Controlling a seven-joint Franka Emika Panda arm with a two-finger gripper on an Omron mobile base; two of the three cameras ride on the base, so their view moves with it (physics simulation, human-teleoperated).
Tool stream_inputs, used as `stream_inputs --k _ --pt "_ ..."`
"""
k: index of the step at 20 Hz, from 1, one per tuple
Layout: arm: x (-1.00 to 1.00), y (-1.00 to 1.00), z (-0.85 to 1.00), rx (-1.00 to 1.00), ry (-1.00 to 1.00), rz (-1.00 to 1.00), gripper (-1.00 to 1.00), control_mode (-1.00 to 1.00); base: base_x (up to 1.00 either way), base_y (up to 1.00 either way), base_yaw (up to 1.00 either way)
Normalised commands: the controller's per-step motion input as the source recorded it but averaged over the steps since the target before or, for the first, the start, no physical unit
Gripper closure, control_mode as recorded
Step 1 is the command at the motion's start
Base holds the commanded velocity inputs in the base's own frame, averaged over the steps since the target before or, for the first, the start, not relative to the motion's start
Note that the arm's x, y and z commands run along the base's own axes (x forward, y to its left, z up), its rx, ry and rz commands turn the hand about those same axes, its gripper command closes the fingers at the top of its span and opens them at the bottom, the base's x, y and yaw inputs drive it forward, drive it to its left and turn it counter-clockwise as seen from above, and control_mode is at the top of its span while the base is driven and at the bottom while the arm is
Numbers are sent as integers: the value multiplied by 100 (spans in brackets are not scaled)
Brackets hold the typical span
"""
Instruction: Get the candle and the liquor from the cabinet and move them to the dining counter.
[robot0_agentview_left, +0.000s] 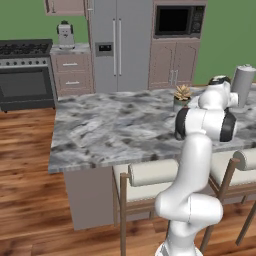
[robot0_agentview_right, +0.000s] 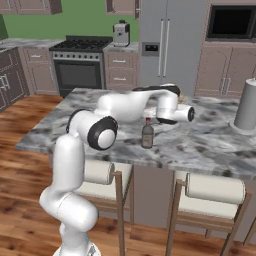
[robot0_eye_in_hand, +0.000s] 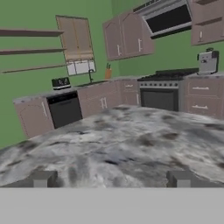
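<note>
The two-finger gripper (robot0_eye_in_hand: 111, 178) stands wide open with nothing between its jaws; in the hand view its two small dark finger tips (robot0_eye_in_hand: 42, 178) rise far apart at the lower edge, low over the grey-white marbled stone top of the dining counter (robot0_eye_in_hand: 118, 144). In the right base view the white arm's hand (robot0_agentview_right: 175, 112) hangs just right of centre, over the counter (robot0_agentview_right: 210, 145), and the liquor (robot0_agentview_right: 147, 133), a small grey-brown glass bottle with a narrow neck and a red cap, stands upright on the stone just below and left of it, apart from the hand and near the counter's front edge. A tall thick grey cylinder roll (robot0_agentview_right: 247, 105) stands at the right edge of that view. In the left base view a small potted succulent (robot0_agentview_left: 182, 96) sits on the counter (robot0_agentview_left: 110, 130) right of centre, beside the arm.
</note>
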Motion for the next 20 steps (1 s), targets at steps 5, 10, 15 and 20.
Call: stream_inputs --k 5,10,15,20 --pt "-45 6 89 0 1 -11 -100 -100 0 0 0" --pt "-59 33 91 -1 1 -17 -100 -100 0 0 0" --pt "-74 57 86 -4 0 -19 -100 -100 0 0 0" --pt "-71 77 62 -8 5 -22 -100 -100 0 0 0"
